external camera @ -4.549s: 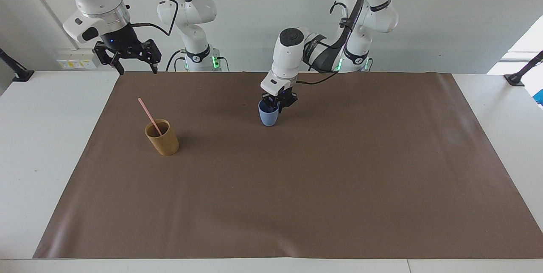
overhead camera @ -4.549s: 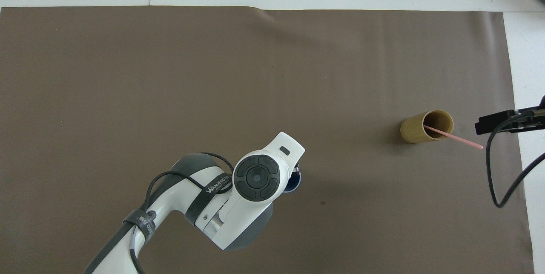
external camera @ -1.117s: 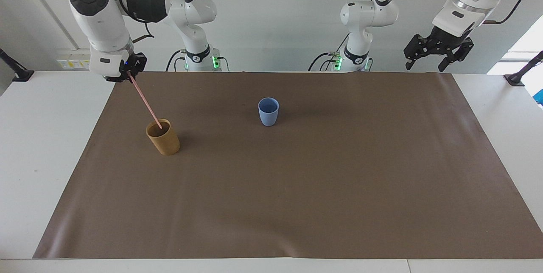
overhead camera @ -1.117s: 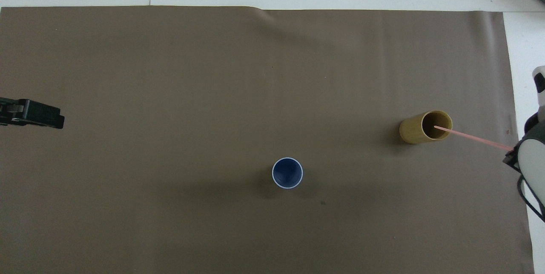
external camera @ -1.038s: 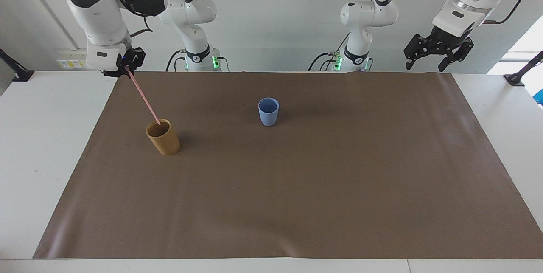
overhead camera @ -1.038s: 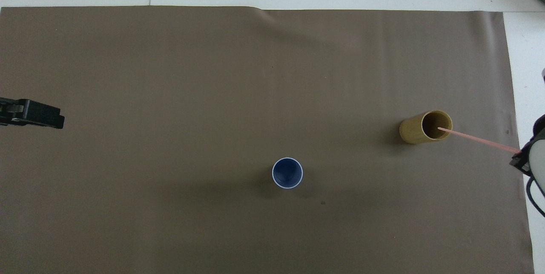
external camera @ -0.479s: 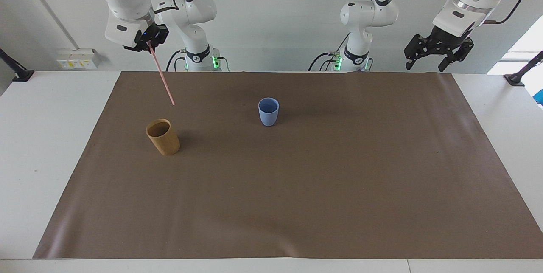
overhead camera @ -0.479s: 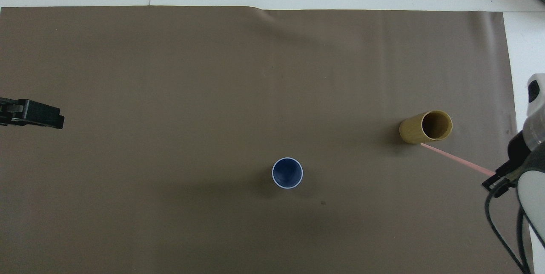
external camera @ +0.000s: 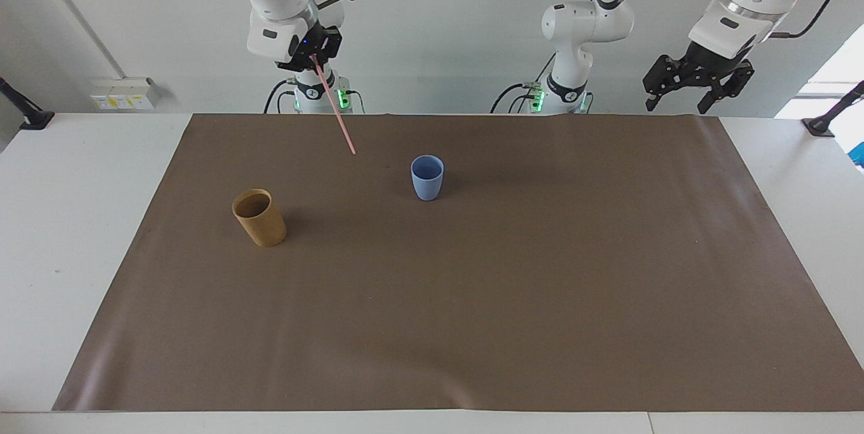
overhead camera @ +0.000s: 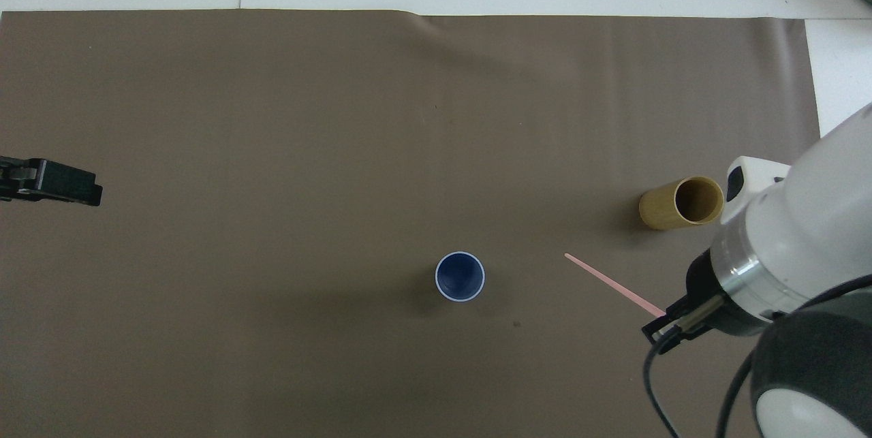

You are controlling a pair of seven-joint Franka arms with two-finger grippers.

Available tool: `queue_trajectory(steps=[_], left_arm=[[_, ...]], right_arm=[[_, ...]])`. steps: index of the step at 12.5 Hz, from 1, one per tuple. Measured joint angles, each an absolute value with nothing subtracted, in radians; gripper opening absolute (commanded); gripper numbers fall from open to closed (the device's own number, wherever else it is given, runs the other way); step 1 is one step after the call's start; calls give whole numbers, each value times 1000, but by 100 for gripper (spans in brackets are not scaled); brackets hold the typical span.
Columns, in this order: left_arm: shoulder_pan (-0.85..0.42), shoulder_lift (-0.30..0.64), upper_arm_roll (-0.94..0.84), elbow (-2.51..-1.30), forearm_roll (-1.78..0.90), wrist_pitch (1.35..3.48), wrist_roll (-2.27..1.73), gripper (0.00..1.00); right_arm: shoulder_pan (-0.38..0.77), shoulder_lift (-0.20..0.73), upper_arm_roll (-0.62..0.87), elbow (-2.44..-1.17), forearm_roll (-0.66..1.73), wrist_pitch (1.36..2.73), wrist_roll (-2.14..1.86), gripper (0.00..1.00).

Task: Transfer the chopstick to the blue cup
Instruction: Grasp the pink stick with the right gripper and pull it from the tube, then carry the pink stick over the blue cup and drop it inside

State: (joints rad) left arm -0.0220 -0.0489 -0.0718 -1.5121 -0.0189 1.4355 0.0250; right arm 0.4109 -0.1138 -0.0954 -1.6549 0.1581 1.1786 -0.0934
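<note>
The pale pink chopstick [external camera: 335, 111] [overhead camera: 612, 285] hangs slanted in the air, its top end pinched in my right gripper [external camera: 314, 60], which is shut on it high over the mat between the two cups. The chopstick's free lower tip points toward the blue cup [external camera: 427, 177] [overhead camera: 460, 276], which stands upright and empty near the middle of the mat. My left gripper [external camera: 695, 91] [overhead camera: 65, 184] waits raised over the mat's edge at the left arm's end, open and holding nothing.
A tan-brown cylindrical cup [external camera: 259, 218] [overhead camera: 681, 204] stands empty toward the right arm's end of the brown mat [external camera: 472, 299]. White table [external camera: 81, 218] borders the mat.
My right gripper has lifted the chopstick out of the tan-brown cup and carried it sideways toward the blue cup. The left arm has risen and moved away from the blue cup, its gripper opened.
</note>
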Motion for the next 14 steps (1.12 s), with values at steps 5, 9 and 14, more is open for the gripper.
queue_trajectory(steps=[5, 9, 14], left_arm=[[-22, -49, -72, -1512, -19, 1435, 25, 100], [-22, -49, -72, -1512, -19, 1435, 25, 100], [-22, -49, -72, -1512, -19, 1434, 25, 100]], right_arm=[[586, -105, -93, -1731, 295, 1359, 190, 0], [665, -37, -93, -1750, 311, 1469, 307, 0], [687, 14, -100, -1793, 300, 1476, 329, 0]])
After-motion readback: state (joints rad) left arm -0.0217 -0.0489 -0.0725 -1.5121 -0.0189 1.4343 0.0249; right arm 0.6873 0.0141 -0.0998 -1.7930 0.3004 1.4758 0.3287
